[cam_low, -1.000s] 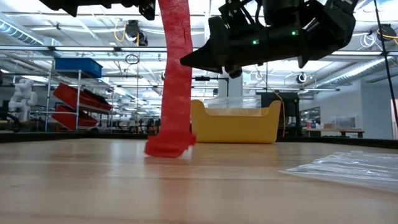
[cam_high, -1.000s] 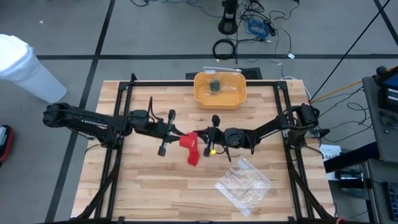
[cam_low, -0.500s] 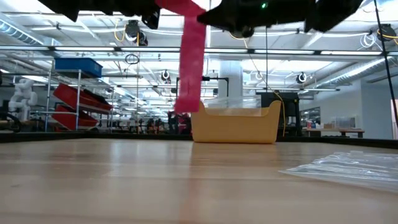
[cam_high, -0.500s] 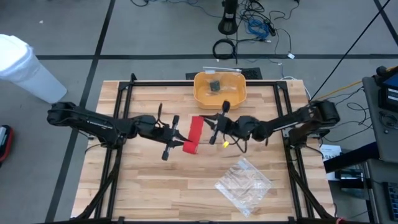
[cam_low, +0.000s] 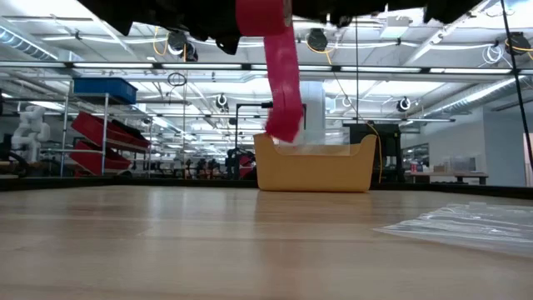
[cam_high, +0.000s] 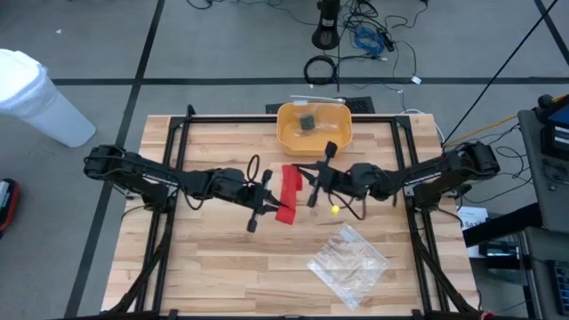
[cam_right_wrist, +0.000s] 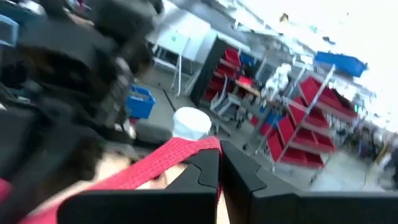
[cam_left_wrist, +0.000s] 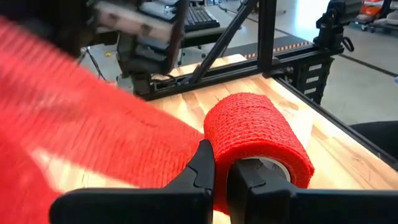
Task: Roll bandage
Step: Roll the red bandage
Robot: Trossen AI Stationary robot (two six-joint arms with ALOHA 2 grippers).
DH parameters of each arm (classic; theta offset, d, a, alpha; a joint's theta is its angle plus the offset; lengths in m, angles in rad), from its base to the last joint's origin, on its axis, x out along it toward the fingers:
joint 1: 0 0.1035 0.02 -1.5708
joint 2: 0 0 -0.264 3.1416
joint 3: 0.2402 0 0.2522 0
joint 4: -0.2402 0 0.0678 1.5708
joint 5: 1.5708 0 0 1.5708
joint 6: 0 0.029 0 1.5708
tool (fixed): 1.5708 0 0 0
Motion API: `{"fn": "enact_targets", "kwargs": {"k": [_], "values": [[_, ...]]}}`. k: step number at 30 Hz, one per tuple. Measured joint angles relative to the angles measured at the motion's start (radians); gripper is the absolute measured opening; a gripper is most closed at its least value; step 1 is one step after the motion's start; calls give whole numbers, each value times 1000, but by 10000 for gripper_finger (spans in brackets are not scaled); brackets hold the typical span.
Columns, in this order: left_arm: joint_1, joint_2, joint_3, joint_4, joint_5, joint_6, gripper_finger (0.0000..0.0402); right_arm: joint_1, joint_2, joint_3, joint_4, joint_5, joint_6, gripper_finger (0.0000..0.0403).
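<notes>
Bandage (cam_high: 288, 192) was held above worktop (cam_high: 213, 267) centre. Left end effector (cam_left_wrist: 221, 169) clamped the roll at 9 o'clock; right end effector (cam_right_wrist: 219, 167) pinched the strip at 3. Keep strip taut, edges aligned while winding.

The bandage (cam_high: 289, 190) hung above the middle of the desk (cam_high: 213, 267), held off its surface between the two arms. The left gripper (cam_high: 267, 199) was just left of it, the right gripper (cam_high: 313, 182) just right of it, each with its fingers closed on the bandage. A tub (cam_high: 314, 130) sat at the desk's far edge, behind the bandage, with a small object (cam_high: 307, 123) inside. A plastic bag (cam_high: 348, 262) lay flat on the desk near the front, right of centre
</notes>
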Motion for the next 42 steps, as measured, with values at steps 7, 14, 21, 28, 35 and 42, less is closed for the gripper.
{"fn": "enact_targets", "kwargs": {"k": [7,14,21,28,35,42], "values": [[5,-10,0,-11,-40,-1,12,81,-81,0,-24,-8,-78,0],[5,-10,0,-33,-155,1,12,167,-78,0,-17,-59,-208,0],[6,-10,0,-31,-234,34,12,245,-77,0,-4,-88,-293,0],[5,-10,0,-32,-323,61,12,266,-34,0,-44,-89,-341,0],[5,-15,0,-39,-392,141,12,290,33,0,-155,-84,-439,18],[2,-51,-2,-66,-377,185,12,328,111,0,-191,72,-520,93]]}}
